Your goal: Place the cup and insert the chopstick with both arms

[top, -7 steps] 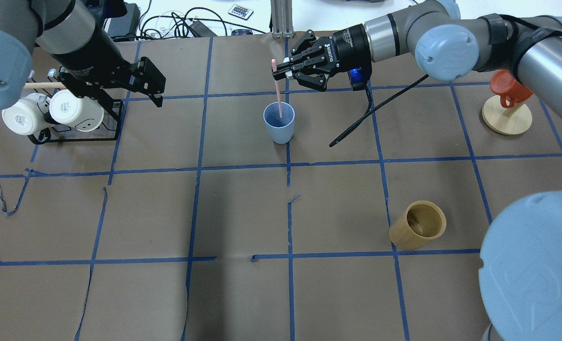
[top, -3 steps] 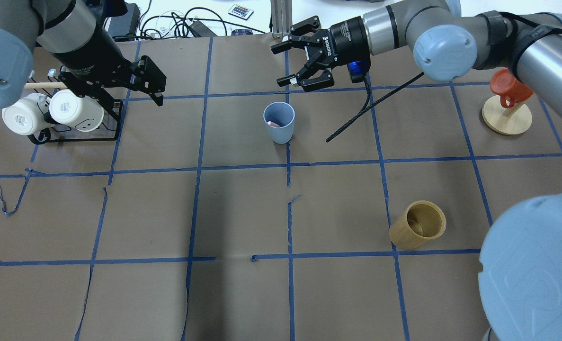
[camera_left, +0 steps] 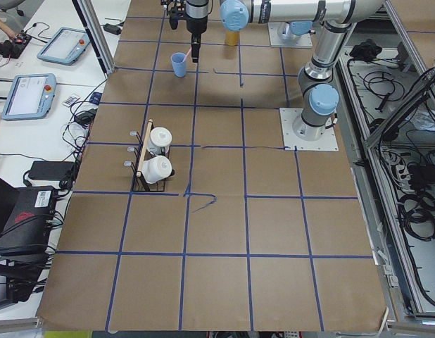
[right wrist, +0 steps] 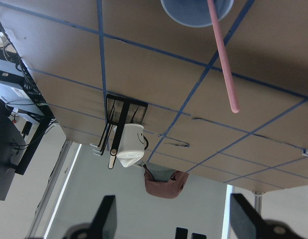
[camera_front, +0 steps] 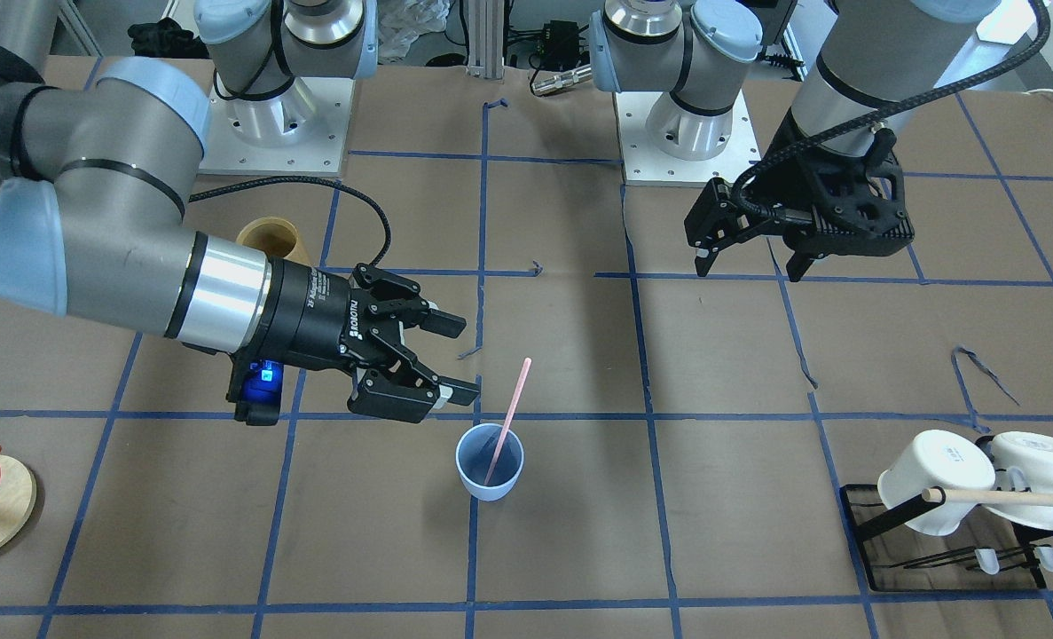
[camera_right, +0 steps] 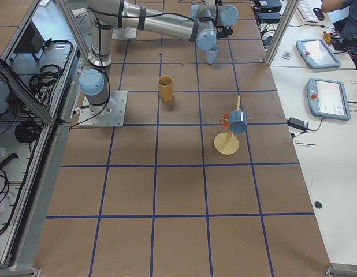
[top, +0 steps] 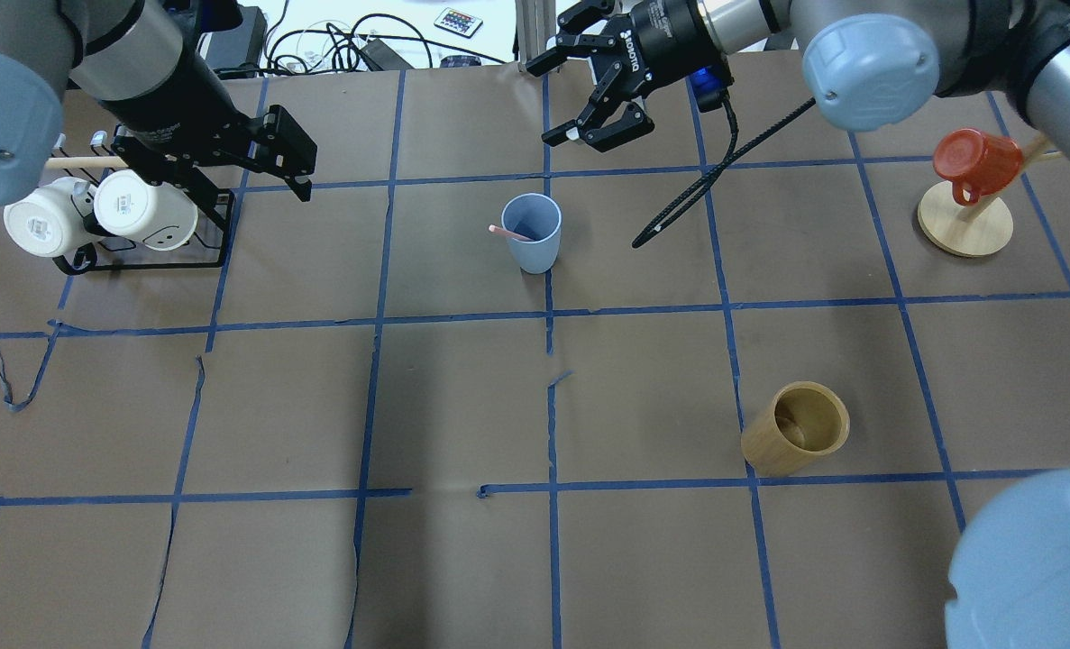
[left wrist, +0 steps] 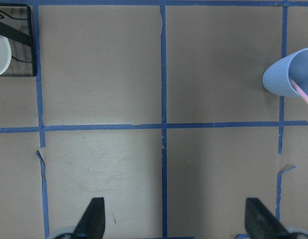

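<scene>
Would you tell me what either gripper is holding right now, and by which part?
Nothing is held. The right gripper is open, clear of the chopstick, which leans in the cup. The left gripper is open and empty.

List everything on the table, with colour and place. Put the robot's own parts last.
table: one, covered in brown paper with a blue tape grid.
blue cup: one, light blue, upright at mid-table, on the side far from the robot.
chopstick: one, pink, leaning inside the blue cup with its top sticking out.
tan cup: one, upright on the robot's right, nearer its base.
red cup: one, hung on the wooden stand.
wooden stand: one, pale wood, far right.
white mugs: two, on the black rack.
black rack: one, far left.
left gripper: open, empty, high above the table.
right gripper: open, empty, clear of the chopstick.
</scene>
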You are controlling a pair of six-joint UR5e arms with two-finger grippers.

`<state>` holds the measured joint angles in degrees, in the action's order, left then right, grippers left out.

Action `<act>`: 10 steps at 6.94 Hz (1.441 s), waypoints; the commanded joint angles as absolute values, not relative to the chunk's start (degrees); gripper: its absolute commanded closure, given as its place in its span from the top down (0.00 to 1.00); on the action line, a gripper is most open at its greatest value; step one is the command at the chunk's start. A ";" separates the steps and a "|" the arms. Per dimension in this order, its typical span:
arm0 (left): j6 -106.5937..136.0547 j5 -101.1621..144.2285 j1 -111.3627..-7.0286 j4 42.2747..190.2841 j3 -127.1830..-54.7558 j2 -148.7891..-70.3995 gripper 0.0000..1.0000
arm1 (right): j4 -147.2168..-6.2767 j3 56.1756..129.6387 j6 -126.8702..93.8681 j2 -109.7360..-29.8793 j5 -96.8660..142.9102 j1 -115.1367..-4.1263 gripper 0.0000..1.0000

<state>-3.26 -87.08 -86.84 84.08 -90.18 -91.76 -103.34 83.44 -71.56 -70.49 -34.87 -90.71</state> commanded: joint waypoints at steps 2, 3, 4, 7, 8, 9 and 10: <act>-2.99 -87.54 -86.92 84.29 -90.09 -91.58 1.00 | -101.44 82.62 -62.13 -76.45 -48.14 -93.33 0.84; -2.29 -87.54 -86.92 84.11 -90.09 -91.93 1.00 | -97.77 82.62 -48.13 -76.73 -54.25 -94.73 0.86; -0.98 -87.45 -86.92 84.11 -89.83 -92.19 1.00 | -91.90 82.36 -34.50 -77.60 -66.41 -95.36 0.95; -0.88 -87.45 -87.01 84.29 -89.30 -92.11 1.00 | -82.98 83.32 -6.48 -82.88 -92.31 -94.57 1.00; -0.79 -87.54 -87.19 84.90 -89.30 -92.02 1.00 | -82.01 83.41 -1.28 -83.92 -92.89 -94.40 1.00; -0.79 -87.54 -87.19 85.34 -89.21 -91.59 1.00 | -81.92 83.67 3.99 -85.41 -92.90 -92.74 1.00; -0.79 -87.63 -87.19 86.30 -89.12 -90.45 1.00 | -82.26 83.93 6.30 -86.91 -92.90 -91.07 1.00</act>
<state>-0.80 -87.55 -87.16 85.36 -89.22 -91.48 -82.23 83.63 1.79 -85.09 -92.46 -92.94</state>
